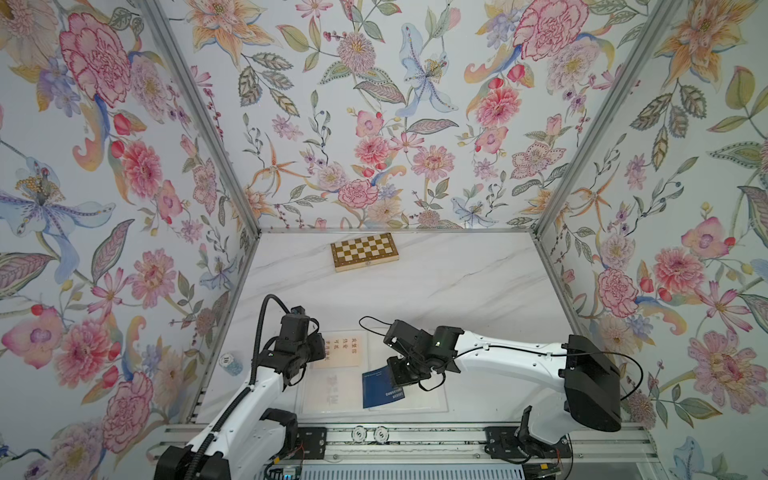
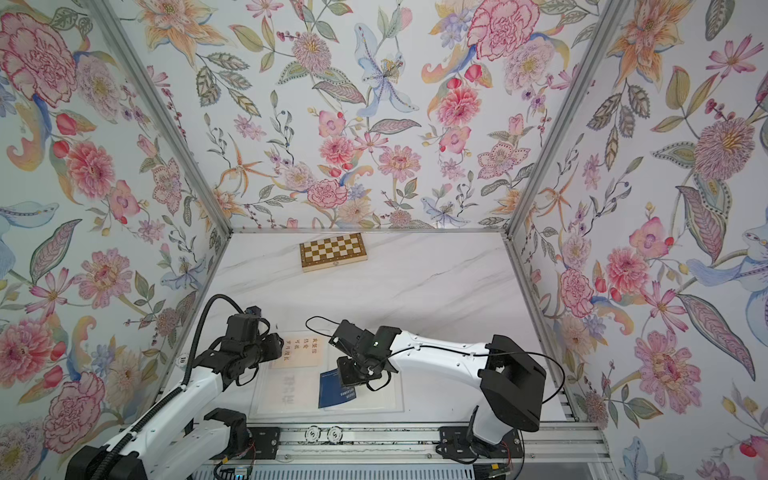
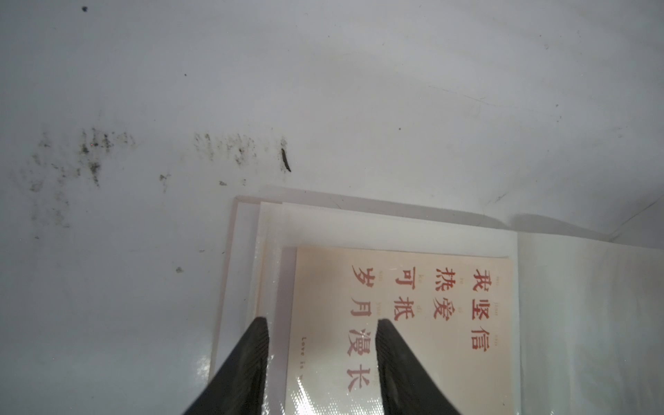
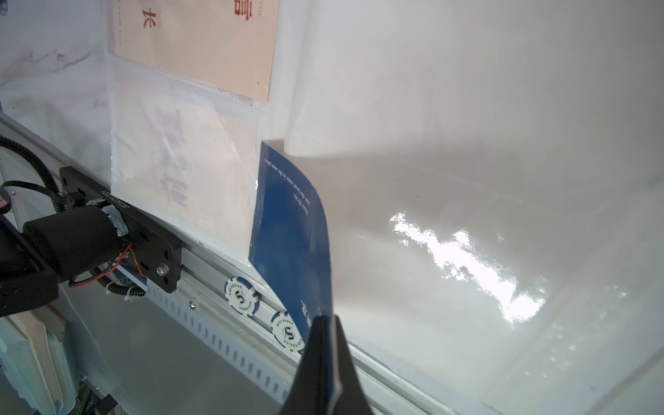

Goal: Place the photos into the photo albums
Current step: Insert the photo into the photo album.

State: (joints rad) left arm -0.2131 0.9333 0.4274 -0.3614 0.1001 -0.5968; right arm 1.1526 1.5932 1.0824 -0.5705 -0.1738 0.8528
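Observation:
The photo album (image 1: 411,399) lies open near the table's front edge, its translucent sleeve pages up. A cream photo (image 3: 413,323) with red Chinese text sits in the far pocket of its left page. My left gripper (image 3: 322,321) is open just above that page, one finger on each side of the cream photo's edge and nothing between them. My right gripper (image 4: 327,318) is shut on the right edge of a navy blue photo (image 4: 291,230). This photo curves upward, and its far left corner is at the inner edge of the left page. Another pale photo (image 4: 179,169) shows faintly through the near left pocket.
A checkered wooden chessboard box (image 1: 364,251) lies at the back of the marble table. Two poker chips (image 4: 241,295) rest on the front metal rail (image 1: 415,440), and a chip stack (image 1: 230,363) stands by the left wall. Floral walls close in three sides.

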